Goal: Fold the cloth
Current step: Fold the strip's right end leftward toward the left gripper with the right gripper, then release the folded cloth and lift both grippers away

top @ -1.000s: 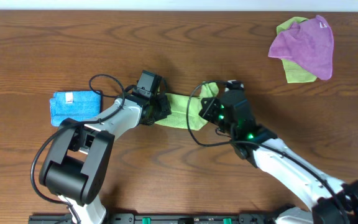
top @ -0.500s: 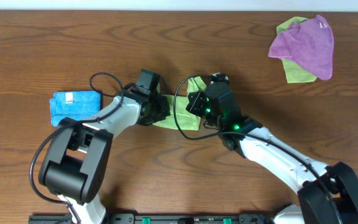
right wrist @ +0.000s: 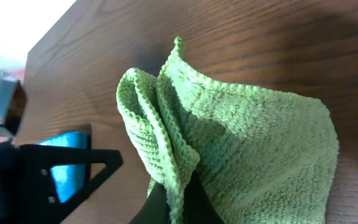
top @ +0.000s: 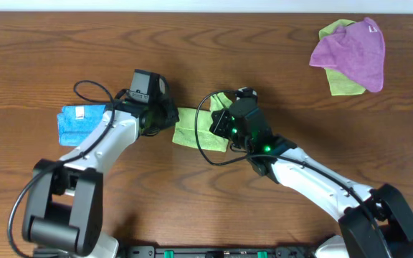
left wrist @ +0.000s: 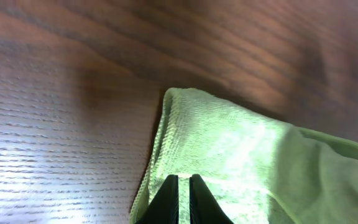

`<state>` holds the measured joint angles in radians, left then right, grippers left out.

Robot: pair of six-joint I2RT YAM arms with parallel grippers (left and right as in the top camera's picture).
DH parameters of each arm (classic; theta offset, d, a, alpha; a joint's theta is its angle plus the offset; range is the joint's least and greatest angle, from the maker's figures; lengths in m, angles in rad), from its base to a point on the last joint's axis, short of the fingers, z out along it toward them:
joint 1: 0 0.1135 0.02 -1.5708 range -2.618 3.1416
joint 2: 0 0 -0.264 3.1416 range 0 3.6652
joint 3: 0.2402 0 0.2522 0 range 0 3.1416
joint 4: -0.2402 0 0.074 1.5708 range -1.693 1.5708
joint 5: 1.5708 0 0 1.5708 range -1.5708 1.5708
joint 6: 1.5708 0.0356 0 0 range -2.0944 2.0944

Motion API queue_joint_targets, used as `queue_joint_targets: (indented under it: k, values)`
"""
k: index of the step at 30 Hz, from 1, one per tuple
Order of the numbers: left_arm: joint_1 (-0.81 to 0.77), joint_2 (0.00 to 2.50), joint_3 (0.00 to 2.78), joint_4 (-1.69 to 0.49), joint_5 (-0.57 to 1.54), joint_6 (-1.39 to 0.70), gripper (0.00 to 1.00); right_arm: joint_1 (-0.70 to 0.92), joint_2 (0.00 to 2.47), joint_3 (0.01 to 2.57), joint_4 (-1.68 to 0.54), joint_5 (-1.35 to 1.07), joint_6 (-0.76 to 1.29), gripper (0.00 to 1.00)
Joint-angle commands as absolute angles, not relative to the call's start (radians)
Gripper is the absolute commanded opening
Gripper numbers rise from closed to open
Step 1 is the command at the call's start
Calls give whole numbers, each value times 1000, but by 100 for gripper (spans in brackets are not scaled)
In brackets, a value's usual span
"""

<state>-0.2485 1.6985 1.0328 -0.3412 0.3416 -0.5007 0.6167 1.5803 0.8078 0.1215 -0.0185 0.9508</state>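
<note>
The green cloth (top: 192, 129) lies partly folded on the wooden table, between my two grippers. My right gripper (top: 219, 123) is shut on a bunched edge of the cloth (right wrist: 229, 137); its fingers (right wrist: 178, 196) pinch the doubled edge and hold it up over the rest of the cloth. My left gripper (top: 168, 119) is at the cloth's left edge. In the left wrist view its fingers (left wrist: 180, 182) are slightly open, with the tips over the flat green cloth (left wrist: 229, 149).
A folded blue cloth (top: 84, 122) lies left of the left arm and also shows in the right wrist view (right wrist: 73, 165). At the back right a purple cloth (top: 351, 51) lies on another green cloth (top: 344, 84). The left arm's black body (right wrist: 36, 162) stands close to the right gripper.
My right gripper has carried the cloth's right edge leftward over the cloth. My left arm has drawn back to the left, towards the blue cloth.
</note>
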Motion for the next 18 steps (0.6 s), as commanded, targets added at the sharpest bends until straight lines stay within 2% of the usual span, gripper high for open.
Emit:
queue_joint_targets:
  k: [1, 18]
  values:
    - [-221, 1661, 1046, -358, 332, -471, 9, 632, 1602, 844, 129, 2, 934, 1]
    - [-27, 1547, 1046, -488, 326, -414, 8, 717, 1832, 1044, 108, -38, 904, 1]
